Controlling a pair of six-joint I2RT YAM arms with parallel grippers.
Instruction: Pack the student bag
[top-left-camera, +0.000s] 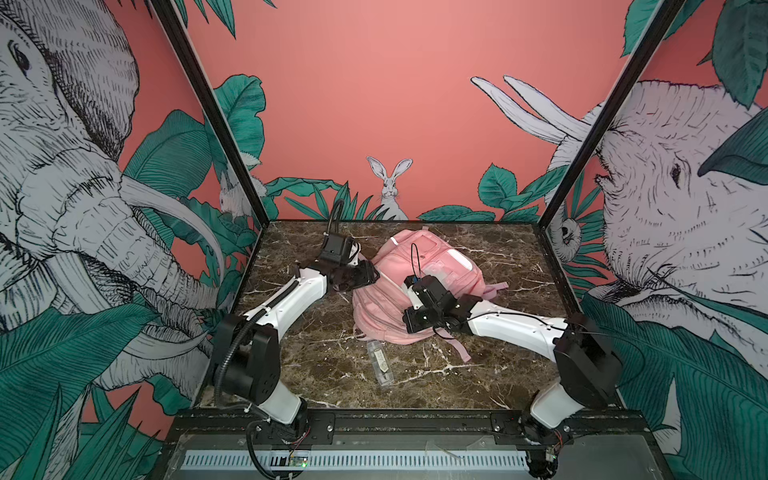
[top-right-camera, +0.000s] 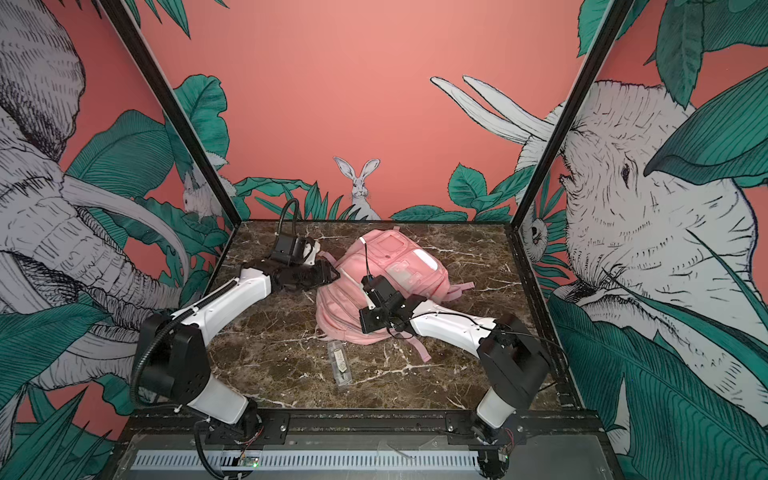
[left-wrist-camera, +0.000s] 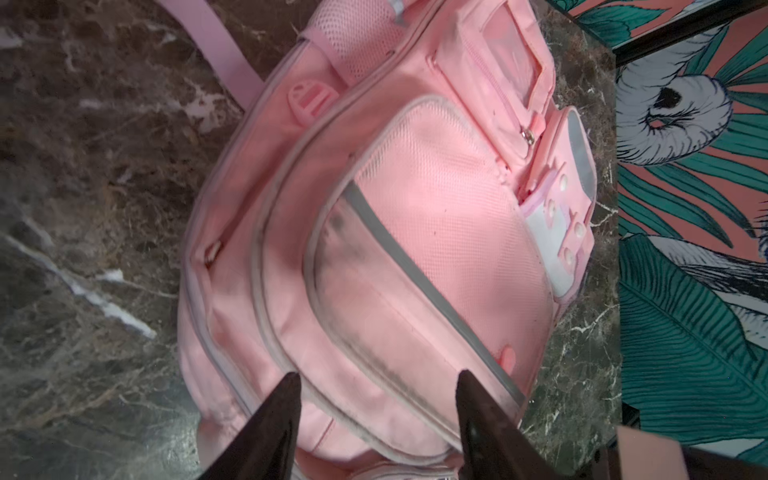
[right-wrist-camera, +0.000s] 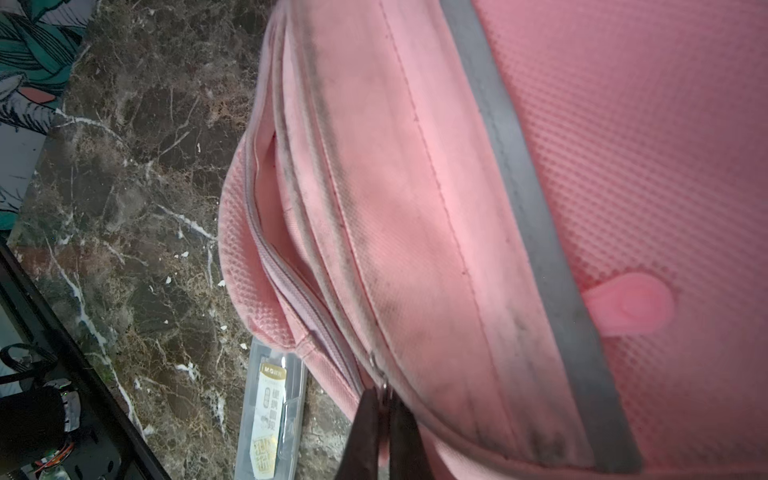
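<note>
Bag (top-left-camera: 395, 262): clamping right claw (right-wrist-camera: 384, 401) on zip pull (right-wrist-camera: 381, 380), likely for opening; holding left claw (left-wrist-camera: 376, 386) apart, front pocket (left-wrist-camera: 436, 232) ahead, perhaps for steadying.

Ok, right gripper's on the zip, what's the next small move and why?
Probably draw the zip pull further along its track with the right gripper, which is shut on it. The opening in the bag looks only a narrow slit, and the case lies outside it. The left gripper is open, holding nothing.
</note>
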